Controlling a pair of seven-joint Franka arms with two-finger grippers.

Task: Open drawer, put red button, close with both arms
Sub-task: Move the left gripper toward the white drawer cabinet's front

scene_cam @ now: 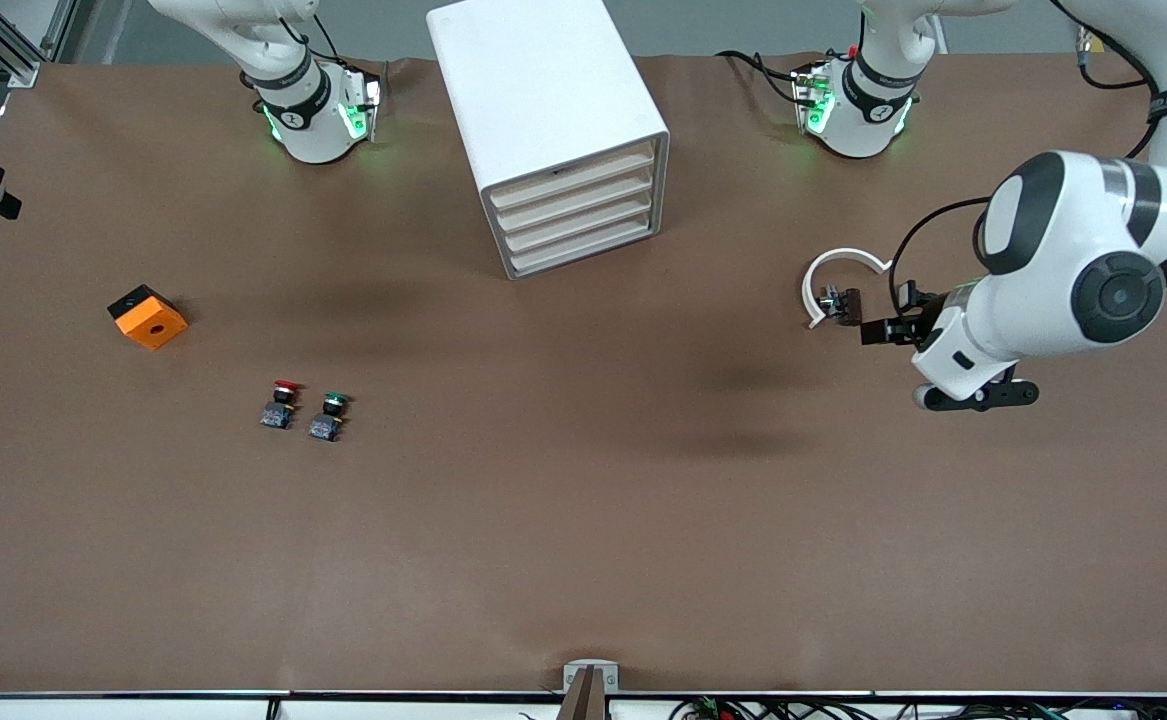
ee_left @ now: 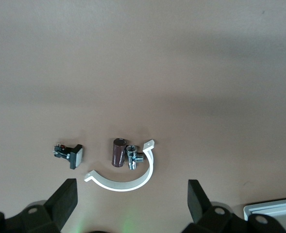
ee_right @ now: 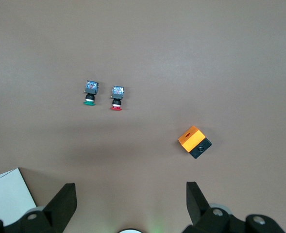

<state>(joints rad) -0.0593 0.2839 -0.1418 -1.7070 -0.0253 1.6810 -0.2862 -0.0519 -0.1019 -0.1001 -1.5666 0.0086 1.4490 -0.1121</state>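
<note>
An orange-and-black block lay on the brown worktop toward the right arm's end. A green-capped button stood nearer the camera. A white curved clip enclosed a brown cylinder.

- Setting: robotics lab bench, not a home or shop
- Table fully covered in plain brown sheet; aluminium frame profile at the corner toward the right arm's end
- Two white arms bolted along one edge, bases lit with green status lights; black cables run loose beside the left arm's base
- Bundled wiring along the edge nearest the front camera, with a small bracket mount there
- Test props only: white drawer cabinet, orange block, small push buttons, white curved clip
</note>
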